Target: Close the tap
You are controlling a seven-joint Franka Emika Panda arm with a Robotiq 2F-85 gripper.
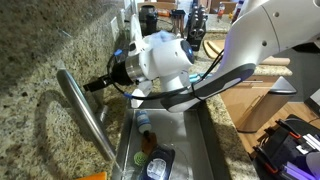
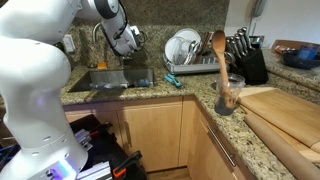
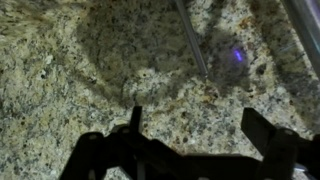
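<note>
The tap is a long brushed-steel spout point(image 1: 86, 112) that runs out over the sink; in an exterior view it curves up behind the arm point(image 2: 97, 34). In the wrist view its slim metal lever point(image 3: 192, 40) stands against the granite, with the spout's edge point(image 3: 305, 30) at the top right. My gripper point(image 1: 97, 84) points at the granite backsplash beside the spout and also shows in an exterior view point(image 2: 133, 40). In the wrist view its fingers point(image 3: 200, 128) are spread wide with only granite between them, and the lever is above them, untouched.
The sink point(image 1: 205, 150) holds a few small items point(image 1: 158, 165). A dish rack point(image 2: 185, 52) with plates, a knife block point(image 2: 246, 56), a jar with a wooden spoon point(image 2: 226, 90) and a wooden cutting board point(image 2: 290, 112) stand on the granite counter point(image 2: 180, 92).
</note>
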